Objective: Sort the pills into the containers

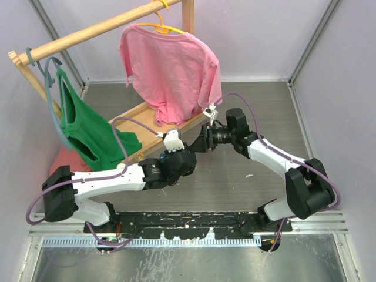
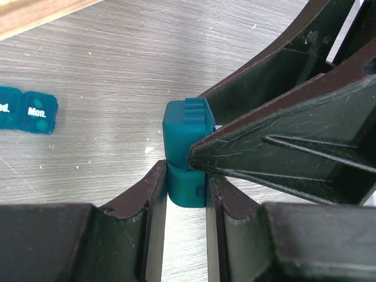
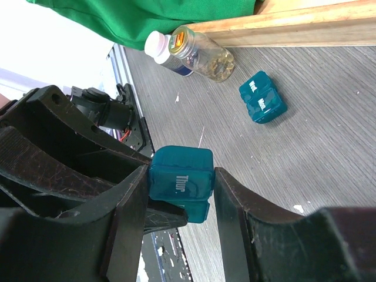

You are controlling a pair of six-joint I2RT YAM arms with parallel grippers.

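Note:
A teal two-cell container [image 3: 176,170], labelled "Thur.", is held above the table between both grippers. My left gripper [image 2: 185,176] is shut on its lower cell [image 2: 187,191]. My right gripper [image 3: 181,179] is shut on its upper cell, and its fingers [image 2: 276,147] reach in from the right in the left wrist view. In the top view the grippers meet at mid-table, the left [image 1: 195,148] and the right [image 1: 205,141], and they hide the container. The second teal container [image 3: 262,97], labelled "Mon.", lies closed on the table and also shows in the left wrist view [image 2: 26,111]. No loose pills are visible.
Two pill bottles lie by the wooden base board [image 3: 282,26]: a white-capped one [image 3: 161,50] and a clear one [image 3: 205,54]. A wooden rack [image 1: 88,32] holds a pink shirt [image 1: 170,64] and a green garment [image 1: 88,126] over the table's back left.

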